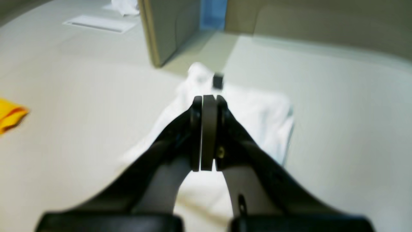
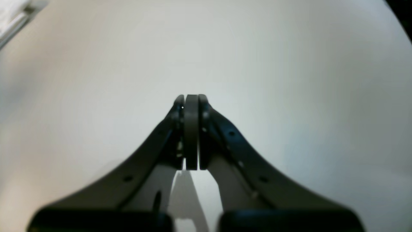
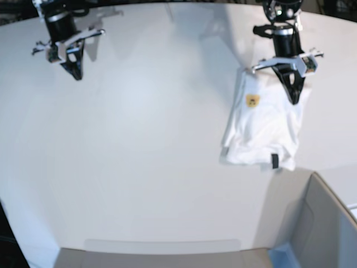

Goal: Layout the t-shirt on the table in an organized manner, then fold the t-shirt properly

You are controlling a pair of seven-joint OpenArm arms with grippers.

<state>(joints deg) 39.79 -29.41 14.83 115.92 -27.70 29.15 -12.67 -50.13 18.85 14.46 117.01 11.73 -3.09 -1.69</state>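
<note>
1. Right gripper (image 3: 73, 71): jaws pressed together, empty, hanging over the bare table (image 3: 139, 167), well apart from the t-shirt (image 3: 262, 131).
2. T-shirt: soft white cloth, a rumpled oblong bundle, long axis running away from the left arm; small black tag (image 3: 274, 161) at its far end.
3. Left gripper (image 3: 294, 96): jaws closed, empty, directly above the t-shirt; much the nearer arm.

I counted one t-shirt (image 3: 259, 131) on one table (image 3: 139, 167), bearing one black tag (image 3: 274, 161) and one small yellow print (image 3: 252, 100). Two grippers were in view, the left gripper (image 3: 294, 97) and the right gripper (image 3: 76, 73), both closed. One grey box (image 3: 326, 223) stood at the table's corner. One yellow cloth (image 1: 9, 114) lay apart.
</note>
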